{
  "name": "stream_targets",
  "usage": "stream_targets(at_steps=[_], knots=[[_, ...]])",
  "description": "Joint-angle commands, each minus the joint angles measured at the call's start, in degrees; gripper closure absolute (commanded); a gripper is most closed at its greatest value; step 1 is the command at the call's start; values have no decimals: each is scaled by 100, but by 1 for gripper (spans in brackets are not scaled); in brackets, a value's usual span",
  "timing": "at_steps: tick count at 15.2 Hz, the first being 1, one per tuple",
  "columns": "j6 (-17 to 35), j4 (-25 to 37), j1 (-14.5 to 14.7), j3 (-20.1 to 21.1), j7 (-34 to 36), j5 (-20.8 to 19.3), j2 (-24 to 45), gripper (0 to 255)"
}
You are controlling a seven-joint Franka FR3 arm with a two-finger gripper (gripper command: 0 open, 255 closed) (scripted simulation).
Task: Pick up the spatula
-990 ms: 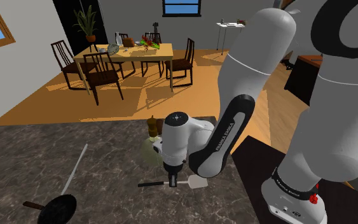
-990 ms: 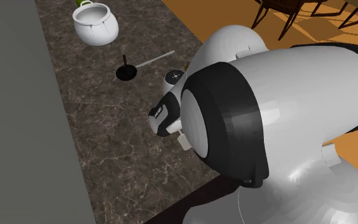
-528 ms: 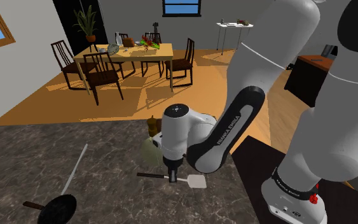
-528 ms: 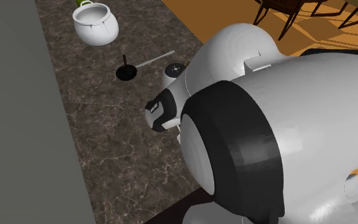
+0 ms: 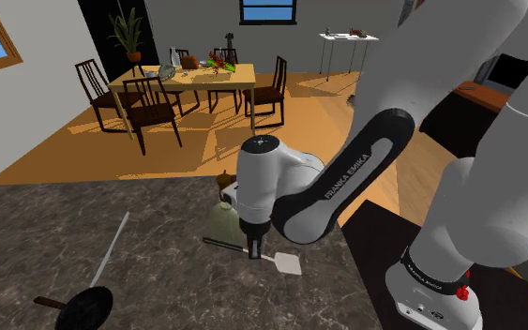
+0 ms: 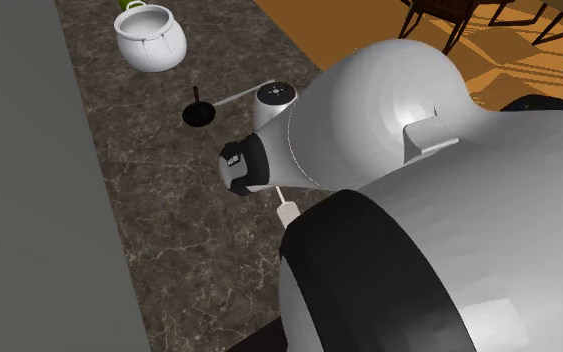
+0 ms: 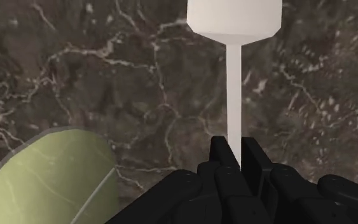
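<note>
The spatula [image 5: 288, 263] has a white blade, a thin white shaft and a black handle [image 5: 218, 243]. My black gripper [image 5: 253, 249] is shut on its shaft, pointing straight down over the dark marble counter [image 5: 158, 281]. In the wrist view the two fingers [image 7: 252, 159] clasp the white shaft, and the blade [image 7: 234, 16] sticks out ahead of the gripper [image 7: 233, 153]. The spatula hangs slightly tilted just above the counter, handle end higher. In the second exterior view the blade [image 6: 287, 211] peeks out beneath the arm.
A pale green rounded object [image 5: 220, 221] stands right beside the gripper, seen also in the wrist view [image 7: 44, 181]. A brown bottle [image 5: 223, 182] stands behind it. A black ladle [image 5: 83, 306] with a long grey handle and a white pot [image 6: 151, 38] lie farther along the counter. The counter's edge [image 5: 351, 272] runs close by.
The gripper has risen and shifted toward the green object, carrying the spatula with it. The spatula now tilts, its handle end higher. The arm's upper links swung upward.
</note>
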Motion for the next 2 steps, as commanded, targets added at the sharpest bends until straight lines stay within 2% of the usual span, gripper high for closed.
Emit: stream_targets(at_steps=[1, 2], knots=[[-115, 13, 8, -1, -55, 74, -106, 255], [-115, 13, 9, -2, -55, 75, -106, 255]])
